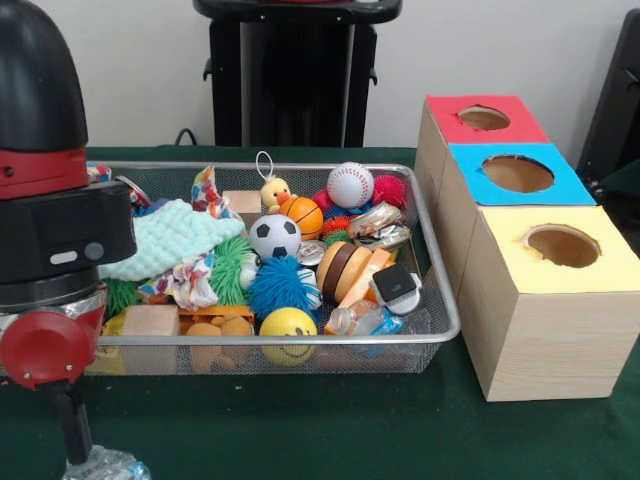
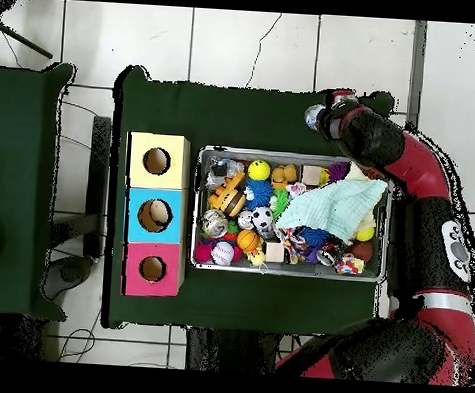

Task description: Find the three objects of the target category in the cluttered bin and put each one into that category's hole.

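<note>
The wire mesh bin (image 1: 300, 166) is full of toys. A small clear plastic bottle with a blue-and-white label (image 1: 365, 320) lies by its near right corner. My gripper (image 1: 78, 452) is outside the bin, low over the green table by the bin's near left corner. It is shut on another crumpled clear bottle (image 1: 105, 467). In the overhead view the gripper (image 2: 317, 116) sits just beyond the bin's (image 2: 294, 155) top right corner. Three wooden boxes with holes stand beside the bin: red (image 1: 485, 118), blue (image 1: 517, 173) and yellow (image 1: 563, 245).
The bin holds a mint knitted cloth (image 1: 170, 238), a soccer ball (image 1: 274, 236), a baseball (image 1: 349, 184), a blue spiky ball (image 1: 280, 285), a yellow smiley ball (image 1: 288, 325) and silver foil packets (image 1: 378, 225). The arm's red and black body (image 1: 45, 230) blocks the bin's left end.
</note>
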`<state>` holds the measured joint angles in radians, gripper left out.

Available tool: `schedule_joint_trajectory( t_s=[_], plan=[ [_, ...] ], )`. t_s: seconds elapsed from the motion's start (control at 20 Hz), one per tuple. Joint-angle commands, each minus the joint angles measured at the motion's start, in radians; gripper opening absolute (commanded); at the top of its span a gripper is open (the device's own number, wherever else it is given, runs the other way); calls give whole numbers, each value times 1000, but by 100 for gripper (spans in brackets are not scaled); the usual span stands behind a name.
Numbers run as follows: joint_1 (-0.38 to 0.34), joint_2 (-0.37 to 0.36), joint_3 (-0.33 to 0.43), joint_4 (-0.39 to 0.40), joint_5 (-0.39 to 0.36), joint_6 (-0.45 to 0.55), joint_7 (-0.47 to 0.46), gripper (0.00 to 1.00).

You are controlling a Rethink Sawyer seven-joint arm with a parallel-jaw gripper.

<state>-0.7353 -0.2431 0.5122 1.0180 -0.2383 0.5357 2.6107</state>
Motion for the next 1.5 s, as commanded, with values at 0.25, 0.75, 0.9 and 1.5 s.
schedule_joint_trajectory(
  t_s=[0.25, 0.75, 0.9, 1.5],
  plan=[
    [-19, 54, 81, -100, -45, 120, -345, 0],
    [25, 135, 58, -167, -44, 96, -288, 0],
    [32, 164, 66, -174, -19, 110, -260, 0],
    [54, 248, 151, -253, 51, 119, -281, 0]
  ],
)
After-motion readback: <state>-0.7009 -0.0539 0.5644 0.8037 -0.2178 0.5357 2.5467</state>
